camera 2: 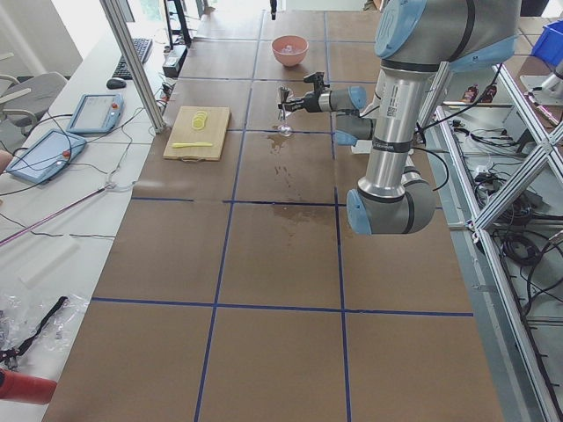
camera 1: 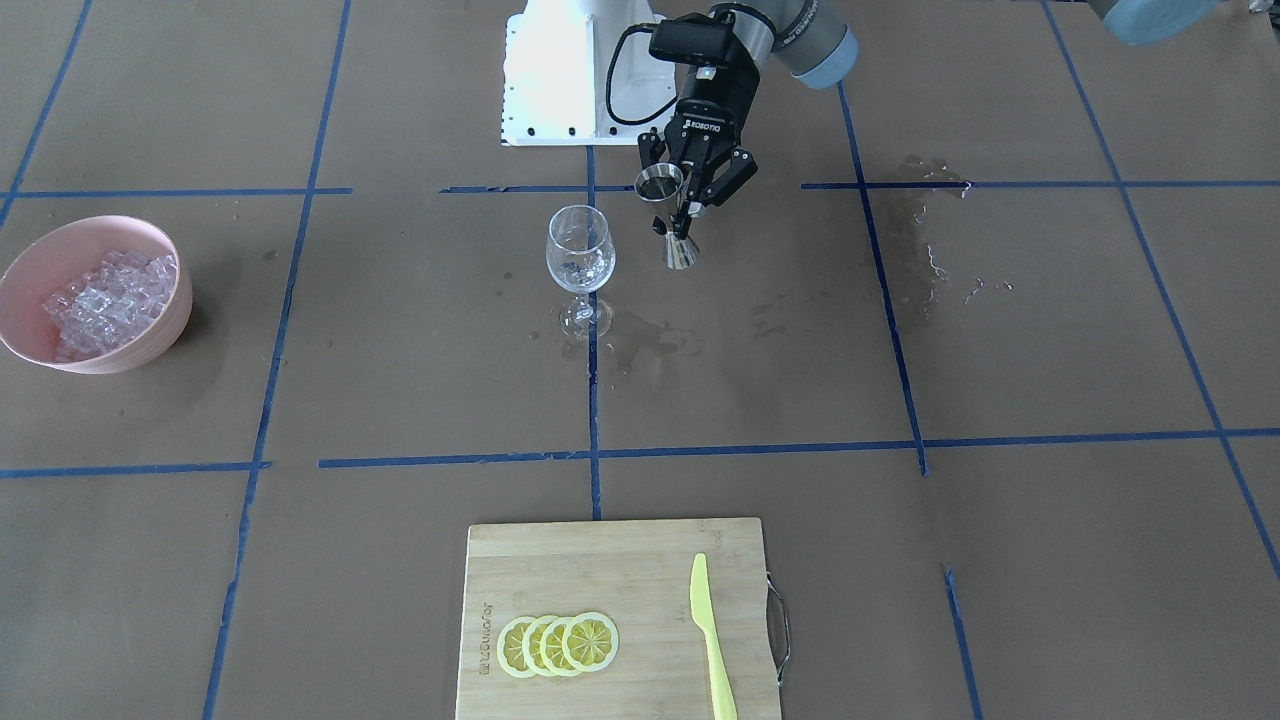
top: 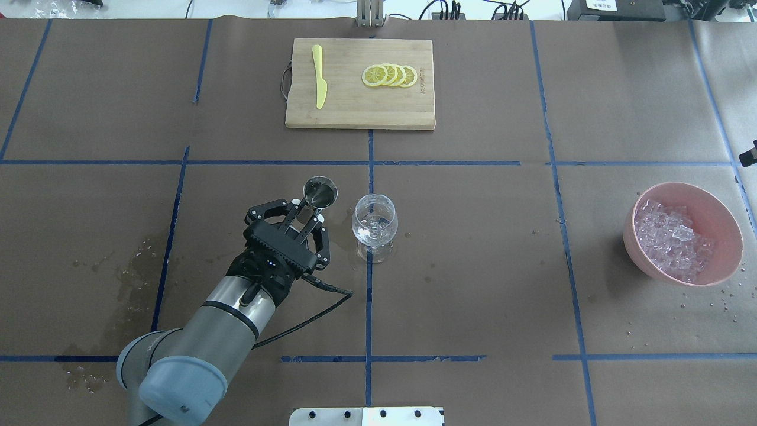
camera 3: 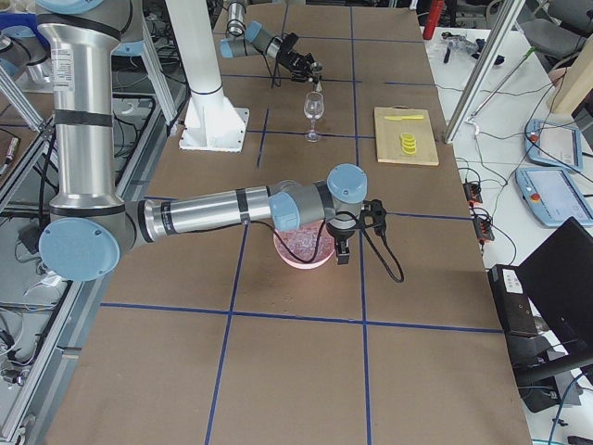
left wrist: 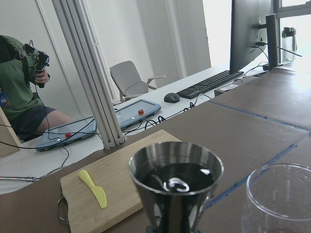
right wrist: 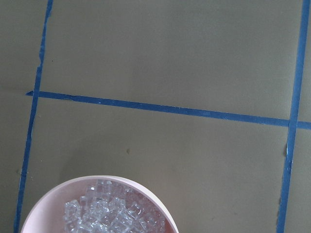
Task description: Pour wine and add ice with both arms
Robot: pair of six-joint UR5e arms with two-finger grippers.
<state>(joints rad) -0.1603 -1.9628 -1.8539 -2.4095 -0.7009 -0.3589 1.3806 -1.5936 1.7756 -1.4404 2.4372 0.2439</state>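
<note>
Pinching a steel jigger [top: 320,192] at its narrow waist, the left gripper [top: 305,218] is holding it above the table [top: 473,284], rim up, with its fingers closed on the metal. Dark liquid [left wrist: 175,177] is sitting in the upper cup. The jigger is hanging just beside the wine glass [top: 374,220], at about ten o'clock from it in the overhead view. The ice [top: 668,239] is lying heaped in a pink bowl [top: 704,204], well apart at three o'clock from the glass. The right gripper [camera 3: 341,250] is hovering at that bowl's edge; its fingers are spread wide. At twelve o'clock, a cutting board [top: 349,112] is carrying lemon slices [top: 390,75] and a yellow knife [top: 320,80].
</note>
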